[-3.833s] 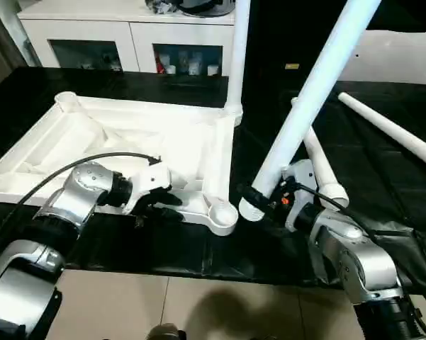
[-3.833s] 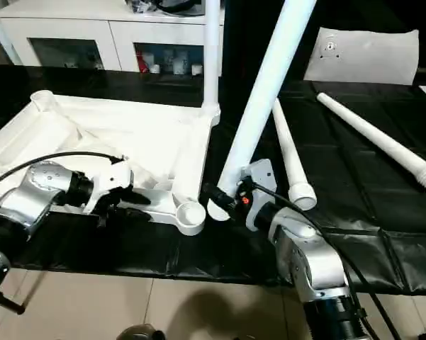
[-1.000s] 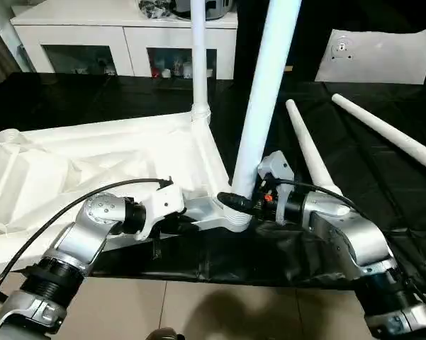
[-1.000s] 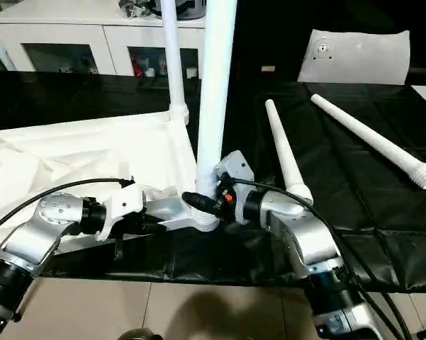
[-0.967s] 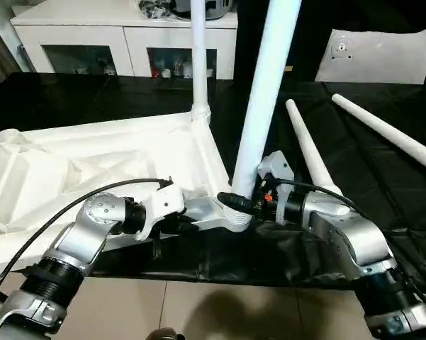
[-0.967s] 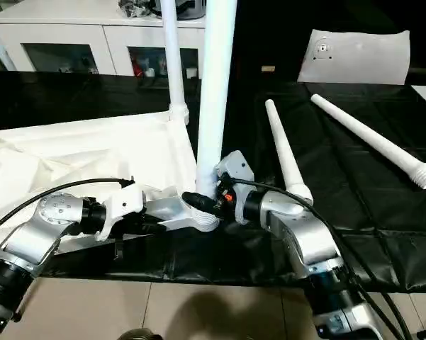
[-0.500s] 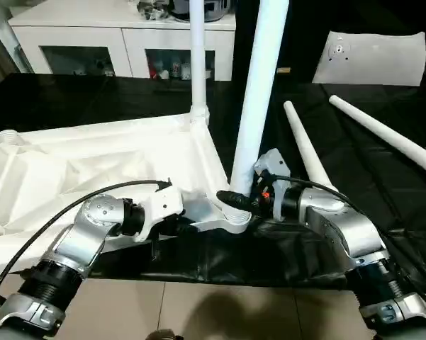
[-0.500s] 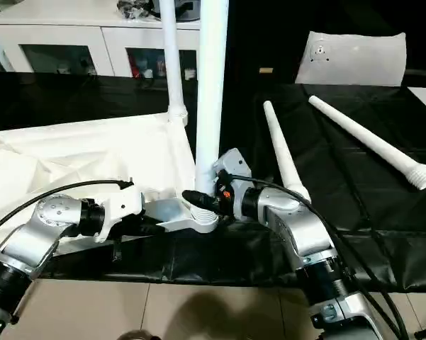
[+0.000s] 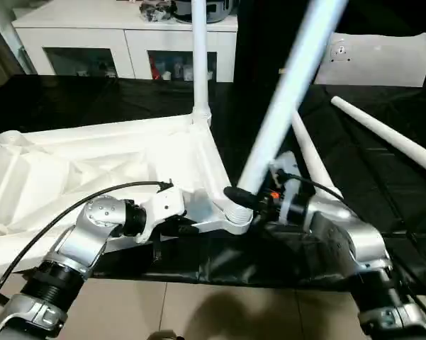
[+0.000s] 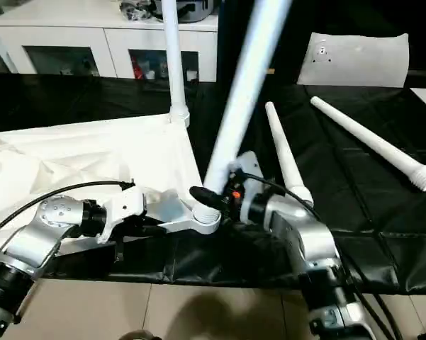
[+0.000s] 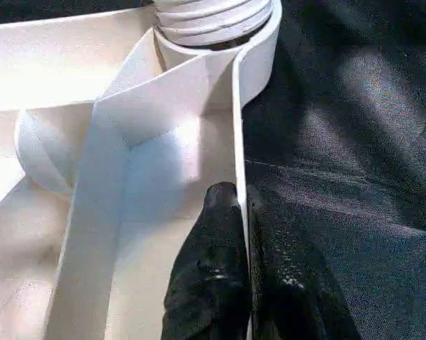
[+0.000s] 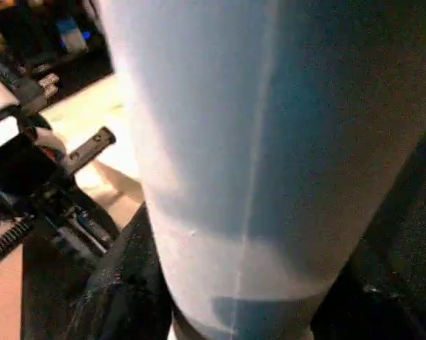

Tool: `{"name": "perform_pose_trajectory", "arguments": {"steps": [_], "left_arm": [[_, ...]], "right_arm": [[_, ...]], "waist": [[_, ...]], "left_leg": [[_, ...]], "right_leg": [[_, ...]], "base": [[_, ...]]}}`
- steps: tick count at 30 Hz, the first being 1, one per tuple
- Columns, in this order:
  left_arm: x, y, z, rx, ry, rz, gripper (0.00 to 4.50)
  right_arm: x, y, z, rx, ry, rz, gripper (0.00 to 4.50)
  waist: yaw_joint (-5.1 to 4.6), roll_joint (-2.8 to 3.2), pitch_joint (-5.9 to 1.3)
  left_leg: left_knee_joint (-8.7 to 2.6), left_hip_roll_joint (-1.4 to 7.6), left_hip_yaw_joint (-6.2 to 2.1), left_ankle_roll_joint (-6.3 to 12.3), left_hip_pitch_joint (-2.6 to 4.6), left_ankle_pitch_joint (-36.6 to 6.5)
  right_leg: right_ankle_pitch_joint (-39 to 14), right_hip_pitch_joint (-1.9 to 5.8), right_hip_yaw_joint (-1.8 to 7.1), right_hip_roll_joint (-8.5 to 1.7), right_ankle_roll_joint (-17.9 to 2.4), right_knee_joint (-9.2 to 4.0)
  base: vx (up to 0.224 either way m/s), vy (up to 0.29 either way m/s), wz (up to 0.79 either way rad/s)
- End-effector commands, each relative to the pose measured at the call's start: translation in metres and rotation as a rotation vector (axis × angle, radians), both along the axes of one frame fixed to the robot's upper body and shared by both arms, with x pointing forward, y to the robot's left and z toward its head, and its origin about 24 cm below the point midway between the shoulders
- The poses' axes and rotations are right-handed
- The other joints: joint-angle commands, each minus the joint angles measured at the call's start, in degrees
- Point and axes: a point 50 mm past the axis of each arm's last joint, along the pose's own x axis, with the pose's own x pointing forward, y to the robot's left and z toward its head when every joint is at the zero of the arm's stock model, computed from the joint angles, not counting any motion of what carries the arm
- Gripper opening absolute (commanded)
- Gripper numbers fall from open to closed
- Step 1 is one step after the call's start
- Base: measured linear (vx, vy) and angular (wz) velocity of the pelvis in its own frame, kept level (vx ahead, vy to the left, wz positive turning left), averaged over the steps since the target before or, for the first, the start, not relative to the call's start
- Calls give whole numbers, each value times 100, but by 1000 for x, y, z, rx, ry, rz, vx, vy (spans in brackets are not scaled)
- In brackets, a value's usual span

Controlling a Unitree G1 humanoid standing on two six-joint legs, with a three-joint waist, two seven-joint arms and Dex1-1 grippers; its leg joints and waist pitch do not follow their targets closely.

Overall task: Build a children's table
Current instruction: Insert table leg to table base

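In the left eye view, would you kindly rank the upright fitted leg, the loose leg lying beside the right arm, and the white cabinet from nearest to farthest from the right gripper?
1. Loose leg: on the black cover just beyond the right gripper.
2. Fitted leg: upright in the tabletop's far corner.
3. White cabinet: at the back, past the work table.

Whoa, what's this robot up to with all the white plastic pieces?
It is putting together a small white children's table. The table top lies upside down on the black-covered work table. The robot's left hand pinches the top's rim wall near a corner socket, steadying it. The right hand grips a long leg at that socket; the leg leans to the robot's right, not upright. One leg already stands in the far corner, and two spare legs lie nearby.
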Motion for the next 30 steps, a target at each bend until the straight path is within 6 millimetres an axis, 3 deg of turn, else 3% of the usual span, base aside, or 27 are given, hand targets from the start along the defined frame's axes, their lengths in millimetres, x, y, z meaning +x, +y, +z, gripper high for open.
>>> {"name": "perform_pose_trajectory", "arguments": {"steps": [1,3,10,14,16,20,30], "left_arm": [[3,-3,2,-22,-27,-1,0],[5,-3,3,-21,-36,8,0],[6,-2,3,-11,-44,7,0],[6,-1,2,11,-49,-14,0],[6,-1,2,14,-50,-19,0],[5,-1,3,32,-48,-77,0],[10,-9,12,62,-46,-228,0]], "right_arm": [[-17,-12,-38,-71,148,-45,193],[-25,-13,-44,-62,138,-65,193],[-38,-14,-51,-192,26,-23,193],[-42,-12,-51,-277,-29,79,191],[-42,-11,-52,-283,-33,98,191],[-42,-5,-52,-284,-30,205,191],[-51,10,-52,-231,-7,402,191]], "waist": [[8,-2,-289],[10,25,-277],[32,29,-240],[-4,-2,-197],[-5,4,-209],[5,-32,-253],[11,-12,-285]], "left_leg": [[-445,334,-143,55,63,-1411],[-459,333,-156,49,62,-1490],[-486,323,-171,33,95,-1806],[-499,302,-195,6,182,-2198],[-510,311,-197,16,183,-2186],[-546,344,-182,140,123,-1810],[-570,365,-171,57,148,-1862]], "right_leg": [[-2011,235,331,-559,-713,-521],[-2157,227,324,-557,-687,-532],[-2913,190,321,-570,-413,-626],[-3723,149,297,-585,-172,-737],[-3638,156,303,-580,-188,-733],[-2740,220,335,-572,-445,-641],[-2094,256,329,-552,-684,-602]], "base": [[0,0,0],[0,0,0],[0,0,0],[0,0,0],[0,0,0],[0,0,0],[0,0,0]]}}
